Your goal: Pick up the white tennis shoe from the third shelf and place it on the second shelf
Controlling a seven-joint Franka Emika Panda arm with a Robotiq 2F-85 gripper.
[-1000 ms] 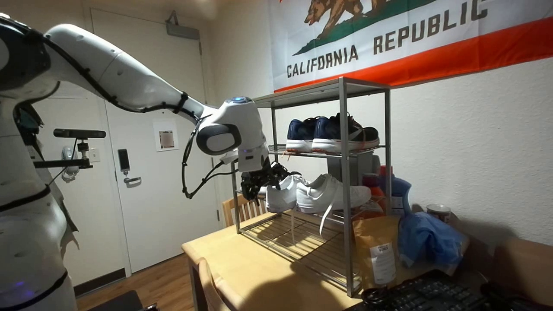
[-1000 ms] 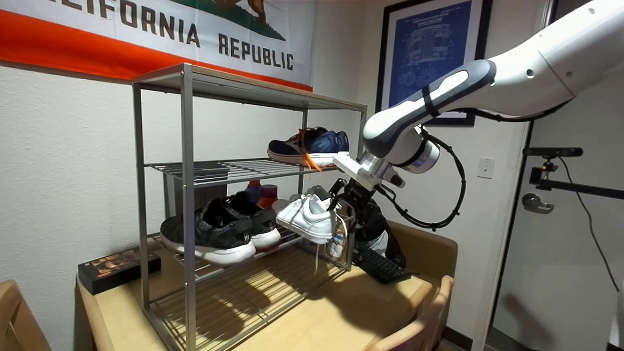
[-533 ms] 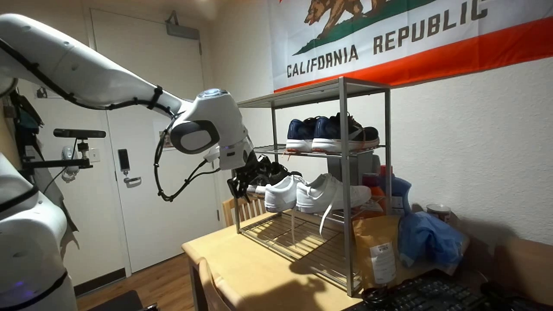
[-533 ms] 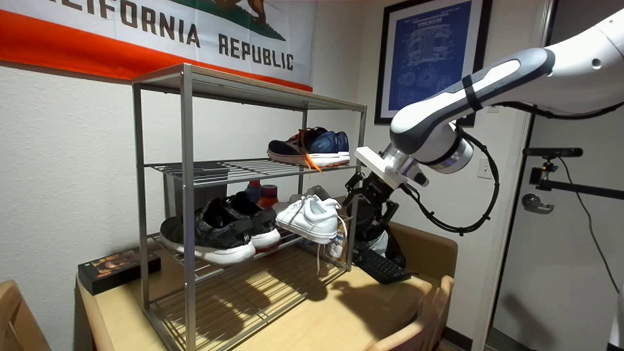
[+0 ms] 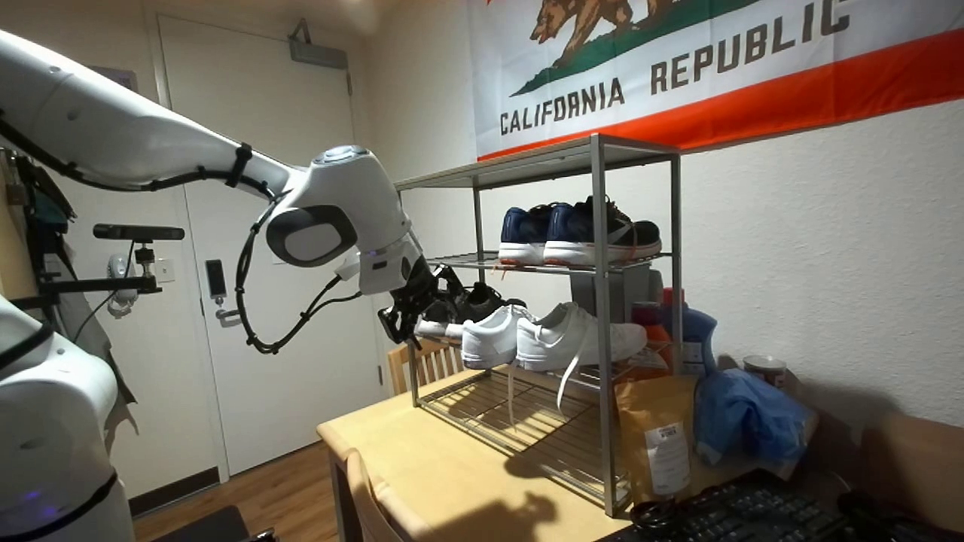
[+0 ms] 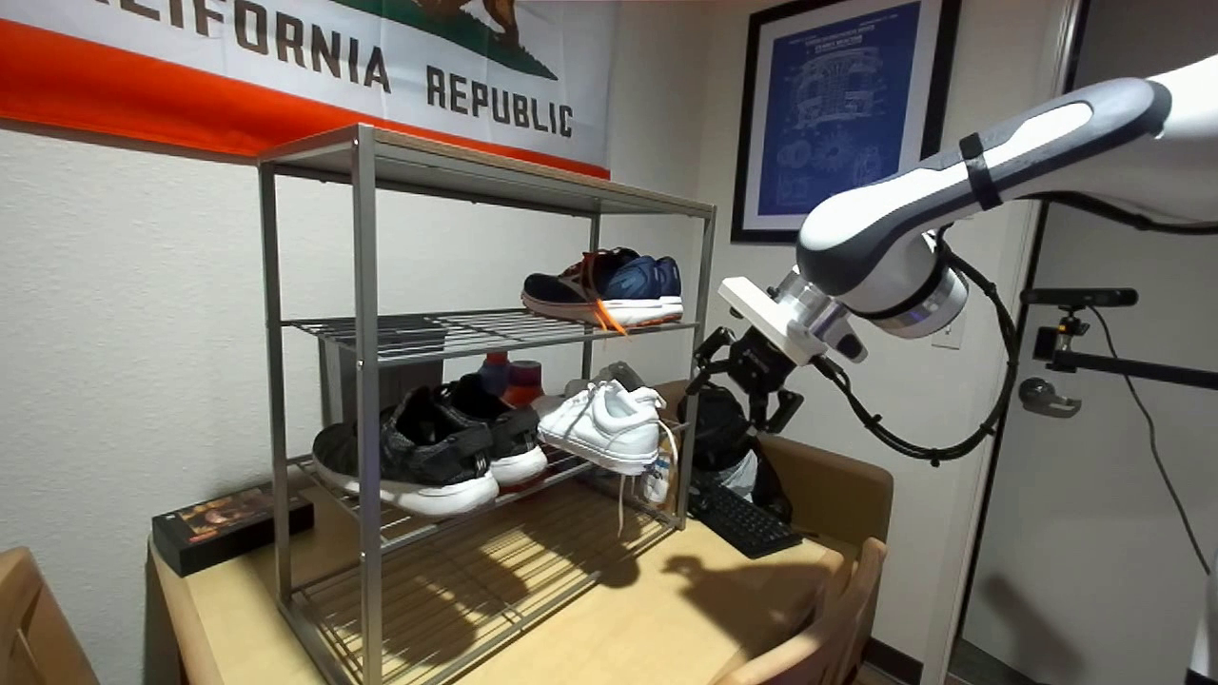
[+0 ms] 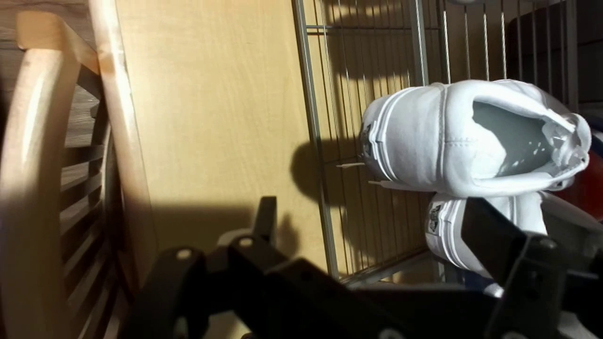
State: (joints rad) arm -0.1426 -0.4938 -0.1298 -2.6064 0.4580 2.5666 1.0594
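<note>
The white tennis shoe (image 5: 491, 342) stands upright on the second shelf (image 6: 404, 539), the middle wire tier, with its heel overhanging the front edge and laces hanging. It also shows in an exterior view (image 6: 609, 428) and the wrist view (image 7: 419, 136). A similar white shoe (image 5: 557, 342) stands close beside it and shows in the wrist view (image 7: 452, 230). The third shelf (image 6: 476, 576) is the lowest wire tier, just above the table. My gripper (image 5: 419, 301) is open and empty in front of the rack, apart from the shoes, in both exterior views (image 6: 728, 395) and the wrist view (image 7: 374, 205).
Black shoes (image 6: 438, 457) share the middle tier. Dark blue shoes (image 6: 609, 285) stand on the tier above. Rack posts (image 6: 366, 428) flank the shelves. A wooden chair (image 7: 28, 188) is at the table's (image 7: 212, 117) front. Bags (image 5: 655, 436) and a keyboard (image 6: 742, 518) lie beside the rack.
One second ago a finger was at the white shoe's heel. The gripper has backed out of the rack, away from the shoe. The shoe stays on the middle tier.
</note>
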